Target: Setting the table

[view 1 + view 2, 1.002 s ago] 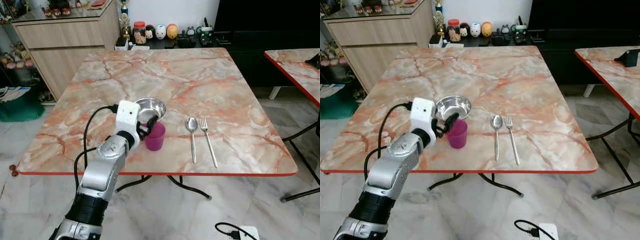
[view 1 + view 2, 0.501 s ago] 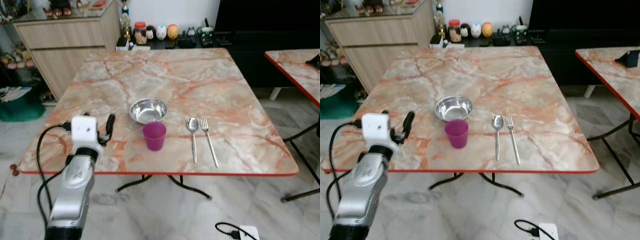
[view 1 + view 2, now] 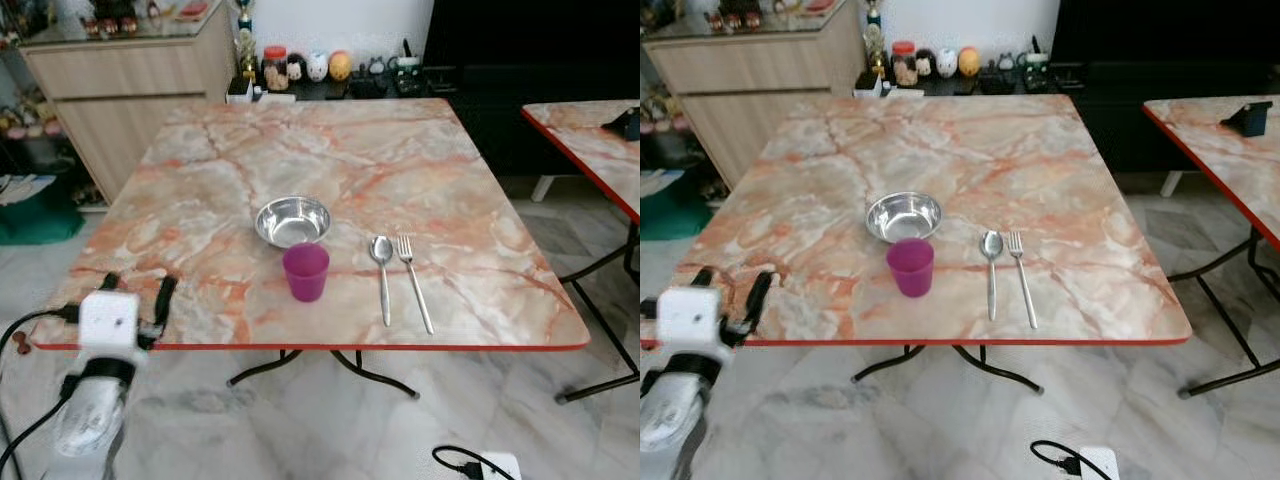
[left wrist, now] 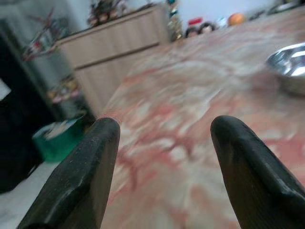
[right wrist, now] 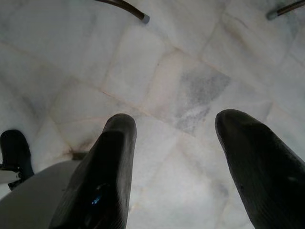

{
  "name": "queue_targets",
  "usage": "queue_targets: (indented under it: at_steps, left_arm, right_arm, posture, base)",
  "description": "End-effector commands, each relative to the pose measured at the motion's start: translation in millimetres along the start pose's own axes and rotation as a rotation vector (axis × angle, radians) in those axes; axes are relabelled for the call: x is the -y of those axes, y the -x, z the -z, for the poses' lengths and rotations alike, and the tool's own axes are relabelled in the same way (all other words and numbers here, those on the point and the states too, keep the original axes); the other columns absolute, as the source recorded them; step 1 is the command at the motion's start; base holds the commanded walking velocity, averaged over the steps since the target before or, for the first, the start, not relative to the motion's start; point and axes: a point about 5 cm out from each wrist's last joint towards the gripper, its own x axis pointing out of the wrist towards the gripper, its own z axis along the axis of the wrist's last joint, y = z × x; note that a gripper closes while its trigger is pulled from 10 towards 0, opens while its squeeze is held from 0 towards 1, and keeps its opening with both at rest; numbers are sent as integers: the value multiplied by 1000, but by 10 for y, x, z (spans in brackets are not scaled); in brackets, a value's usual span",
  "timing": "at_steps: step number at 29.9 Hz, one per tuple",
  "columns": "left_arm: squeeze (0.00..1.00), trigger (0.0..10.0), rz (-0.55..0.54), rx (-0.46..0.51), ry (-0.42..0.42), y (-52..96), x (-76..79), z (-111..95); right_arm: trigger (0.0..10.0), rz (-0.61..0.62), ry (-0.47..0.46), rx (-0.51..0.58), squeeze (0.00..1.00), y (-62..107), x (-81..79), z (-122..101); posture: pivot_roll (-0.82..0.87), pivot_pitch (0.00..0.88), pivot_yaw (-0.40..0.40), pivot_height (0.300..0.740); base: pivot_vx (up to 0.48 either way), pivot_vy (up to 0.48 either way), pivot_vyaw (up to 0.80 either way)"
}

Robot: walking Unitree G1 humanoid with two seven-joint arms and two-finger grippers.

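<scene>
Fingers [image 4: 81,176] of left gripper [image 3: 135,300] spread apart, nothing between them, hovering at near-left corner of marble table [image 3: 400,170], tips just over the red edge. Left wrist view: fingers aimed across tabletop, rim of steel bowl [image 4: 290,64] visible far off, blurred. Right gripper [image 5: 183,157] fingers also apart, empty, pointing down at pale marble floor [image 5: 157,81]; arm hanging idle. On table, toward near edge, roughly centre: steel bowl [image 3: 292,220] upright, purple cup [image 3: 305,271] upright just in front of it, close but contact not resolvable. Spoon [image 3: 382,275] and fork [image 3: 414,280] lying to right of cup, side by side, parallel, handles toward near edge, small gap between them. Left gripper well apart from cup and bowl, to their left. Beyond table: wooden cabinet [image 3: 130,80] at far left, row of small jars and figurines [image 3: 300,68] on low dark shelf against wall. Second table [image 3: 590,140] with same marble top and red edge at right, separate from first. Black cable and white housing of right gripper above floor near bottom.
</scene>
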Motion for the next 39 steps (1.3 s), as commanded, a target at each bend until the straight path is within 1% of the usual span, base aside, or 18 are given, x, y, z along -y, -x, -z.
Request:
queue_targets:
  at_steps: [1,2,4,8,10,12,17,23,28,29,34,39]
  left_arm:
    - [0,10000,12,48,21,-1,57,-108]
    - [0,10000,20,50,32,-1,98,-112]
    - [0,10000,20,50,32,-1,98,-112]
    - [0,10000,39,66,63,-35,214,-150]
    - [0,10000,42,73,69,-47,235,-167]
    - [0,10000,42,76,72,-53,241,-175]
    - [0,10000,42,80,78,-64,254,-190]
    - [0,10000,60,85,93,-104,308,-200]
    - [0,10000,61,85,97,-106,313,-196]
    - [0,10000,60,80,108,-105,315,-189]
    - [0,10000,61,73,113,-107,321,-180]
    - [0,10000,64,75,99,-116,327,-186]
  right_arm:
    - [10000,-7,-3,7,0,-3,-16,-15]
    - [10000,-7,-3,7,0,-3,-17,-15]
    - [10000,-7,-3,7,0,-3,-17,-15]
    - [10000,-8,-5,8,0,-1,-18,-10]
    - [10000,-9,-5,7,0,0,-19,-7]
    - [10000,-9,-4,7,0,0,-20,-6]
    - [10000,-11,-2,6,0,1,-21,-2]
    - [10000,-11,3,3,0,4,-15,10]
    - [10000,-14,7,2,0,6,-12,15]
    - [10000,-14,7,1,0,6,-12,16]
    - [10000,-16,10,1,0,5,-10,13]
    - [10000,-16,11,2,0,4,-6,8]
  posture:
    - [16,0,7,740]
    - [14,0,8,740]
    - [14,0,8,740]
    - [6,0,11,740]
    - [5,0,11,740]
    - [5,0,12,740]
    - [5,0,11,740]
    - [4,0,9,740]
    - [4,0,7,740]
    - [4,0,7,740]
    - [5,0,5,740]
    - [6,0,4,740]
  base:
    - [0,0,0]
    - [0,0,0]
    - [0,0,0]
    - [0,0,0]
    - [0,0,0]
    - [0,0,0]
    - [0,-274,0]
    - [0,-308,0]
    - [0,-320,0]
    - [0,0,0]
    - [0,0,0]
    - [0,0,0]
